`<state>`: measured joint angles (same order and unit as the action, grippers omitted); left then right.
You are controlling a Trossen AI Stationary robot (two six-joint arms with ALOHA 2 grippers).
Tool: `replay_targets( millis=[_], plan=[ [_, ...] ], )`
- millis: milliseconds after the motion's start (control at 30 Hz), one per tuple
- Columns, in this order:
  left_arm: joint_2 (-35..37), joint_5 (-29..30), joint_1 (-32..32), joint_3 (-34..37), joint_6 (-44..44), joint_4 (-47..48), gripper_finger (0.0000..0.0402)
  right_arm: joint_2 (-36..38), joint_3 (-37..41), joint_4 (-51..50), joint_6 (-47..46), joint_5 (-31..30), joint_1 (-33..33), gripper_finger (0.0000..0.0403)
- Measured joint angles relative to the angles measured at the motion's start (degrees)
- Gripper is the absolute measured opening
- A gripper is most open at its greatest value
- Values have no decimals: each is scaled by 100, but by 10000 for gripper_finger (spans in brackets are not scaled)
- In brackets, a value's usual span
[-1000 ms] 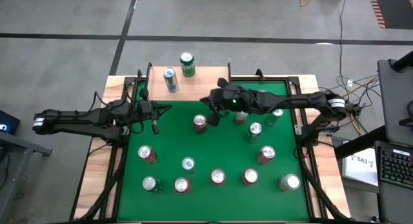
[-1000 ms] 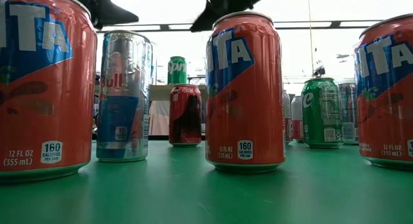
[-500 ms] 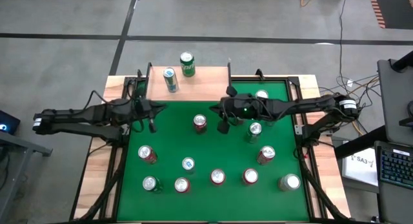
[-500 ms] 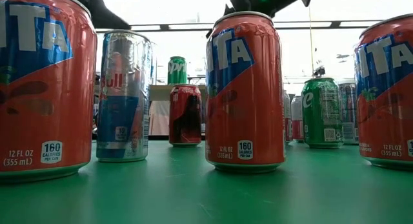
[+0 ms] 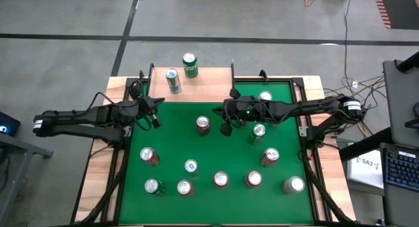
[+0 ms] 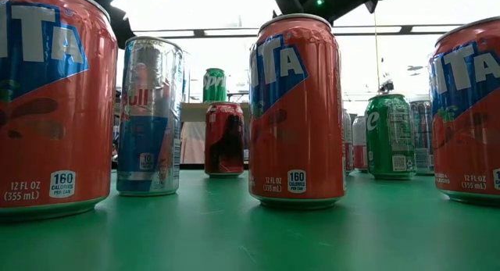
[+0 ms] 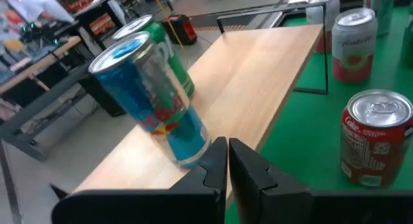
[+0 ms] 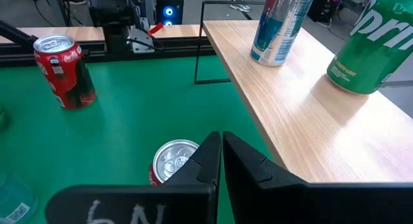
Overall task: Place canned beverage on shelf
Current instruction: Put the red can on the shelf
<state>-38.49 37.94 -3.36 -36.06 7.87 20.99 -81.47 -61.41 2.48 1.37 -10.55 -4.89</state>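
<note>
High view: shelf (image 5: 203, 83) sits at top centre-left of the frame, two cans already on it, a blue-silver can (image 5: 173, 80) and a green can (image 5: 190, 65). Left hand (image 5: 156, 121) is at the desk's (image 5: 177, 142) upper-left edge, just below the shelf, fingers shut, holding nothing. Right hand (image 5: 226, 127) hangs mid-frame, also shut and empty, with a red can (image 5: 203, 125) just to its left and a teal-top can (image 5: 258, 131) to its right. My read: the red can is the next pick, and the right hand is nearer; the can stands upright, long axis vertical, so the fingers must open and come down around its sides. Low view: a row of big orange cans (image 6: 295, 107) fills the foreground, the red can (image 6: 225, 138) stands behind them, the shelf (image 6: 194, 107) behind that; the right arm's underside shows at top, and part of the left arm at top left. Left wrist view: closed fingers (image 7: 213, 166), shelf (image 7: 245, 88) ahead, red can (image 7: 374, 146) at lower right. Right wrist view: closed fingers (image 8: 210, 156), silver can top (image 8: 174, 156) touching their left in frame, shelf (image 8: 303, 127) to the right.
</note>
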Motion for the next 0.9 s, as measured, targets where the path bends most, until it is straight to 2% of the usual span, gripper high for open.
replay_targets(
  millis=[333,533,700,900],
  plan=[
    [-513,-189,-356,7,725,-755,0,-18,2,-4,7,-2,0,9],
    [-773,-1124,-847,7,808,-879,0,-18,2,-7,9,-2,0,9],
    [-942,-1409,-1287,7,961,-961,0,-18,2,-7,11,-2,0,9],
    [-1145,-2064,-1842,7,1002,-1401,0,-18,7,-7,11,-2,0,9]
  ],
)
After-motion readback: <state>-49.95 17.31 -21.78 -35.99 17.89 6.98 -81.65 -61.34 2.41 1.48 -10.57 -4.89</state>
